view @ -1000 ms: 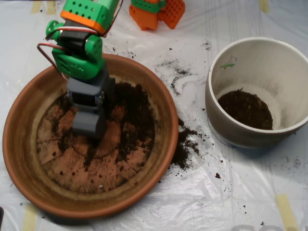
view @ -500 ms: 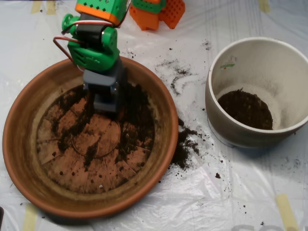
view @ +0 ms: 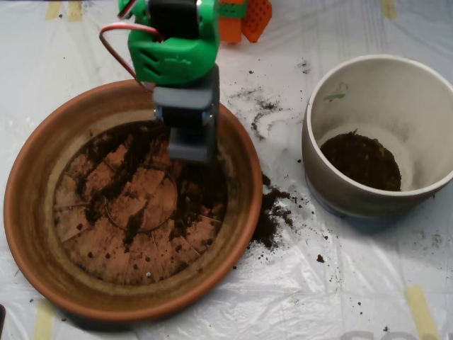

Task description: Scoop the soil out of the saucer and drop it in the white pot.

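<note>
The terracotta saucer [view: 28, 234] fills the left half of the overhead view. Dark soil [view: 205, 188] lies mostly in its right part, with thin streaks across the grooved bottom. My grey scoop [view: 190, 142] hangs below the green arm over the saucer's upper right part, just above the soil heap. The white pot [view: 315, 152] stands to the right, apart from the saucer. A round patch of soil [view: 361, 161] lies at its bottom.
Spilled soil [view: 272, 212] lies on the white plastic sheet between saucer and pot, with finer crumbs [view: 262, 113] further up. An orange part [view: 248, 18] sits at the top edge behind the arm.
The scoop has risen from the saucer's left-centre and swung up and to the right, now over the saucer's upper right soil. The soil in the pot looks unchanged.
</note>
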`<state>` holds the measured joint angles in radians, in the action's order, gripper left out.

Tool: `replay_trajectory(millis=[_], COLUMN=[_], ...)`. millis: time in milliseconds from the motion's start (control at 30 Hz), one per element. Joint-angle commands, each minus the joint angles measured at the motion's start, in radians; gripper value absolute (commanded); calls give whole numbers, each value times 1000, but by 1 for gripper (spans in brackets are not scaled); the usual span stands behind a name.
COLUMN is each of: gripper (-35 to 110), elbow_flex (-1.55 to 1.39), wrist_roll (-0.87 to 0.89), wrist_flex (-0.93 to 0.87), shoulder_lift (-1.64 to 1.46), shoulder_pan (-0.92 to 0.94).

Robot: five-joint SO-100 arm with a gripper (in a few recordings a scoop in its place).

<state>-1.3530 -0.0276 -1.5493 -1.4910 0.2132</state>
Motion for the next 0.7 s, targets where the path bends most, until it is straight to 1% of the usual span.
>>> replay_trajectory(millis=[0, 67, 167, 467, 667], gripper=[-1, -1, -1, -1, -1], elbow_flex=[341, 443, 502, 520, 652], wrist_roll=[15, 15, 23, 23, 9], wrist_flex=[-167, -225, -253, -255, -253], shoulder_lift=[18, 49, 51, 2, 31], shoulder_pan=[-48, -84, -152, -400, -555])
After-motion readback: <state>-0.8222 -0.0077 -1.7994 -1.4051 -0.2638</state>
